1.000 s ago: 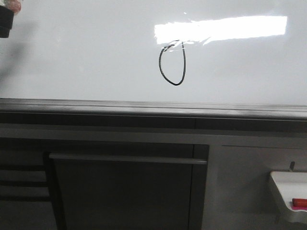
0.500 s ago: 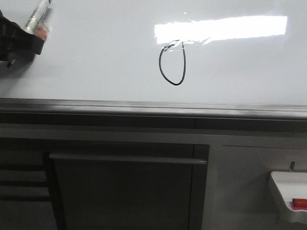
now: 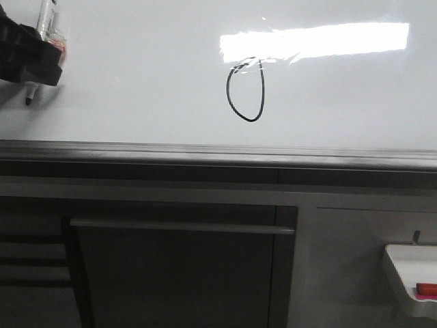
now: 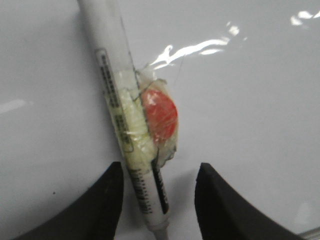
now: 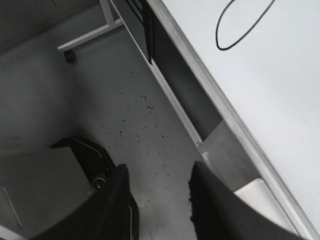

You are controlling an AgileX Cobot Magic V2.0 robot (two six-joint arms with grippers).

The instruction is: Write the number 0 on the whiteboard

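Note:
The number 0 point(image 3: 246, 90) is a thin black oval on the whiteboard point(image 3: 136, 82), just under the bright light reflection. Part of it shows in the right wrist view point(image 5: 240, 25). My left gripper point(image 3: 31, 65) is at the board's far left, well left of the 0, open around a white marker point(image 3: 46, 17) whose black tip point(image 3: 29, 101) points down. In the left wrist view the marker point(image 4: 107, 75), wrapped in tape with a red blob, runs between the fingers of the left gripper point(image 4: 160, 167). My right gripper point(image 5: 159, 167) is open and empty over the floor, below the board.
A grey rail point(image 3: 218, 156) runs along the board's lower edge. Below it is a dark cabinet with a bar handle point(image 3: 181, 227). A small white tray point(image 3: 410, 270) with a red item sits low right. A black base point(image 5: 90, 160) and a stand leg point(image 5: 85, 39) are on the floor.
My left gripper has come further into view at the top left with the marker. The marker has turned more upright and its tip now shows pointing down.

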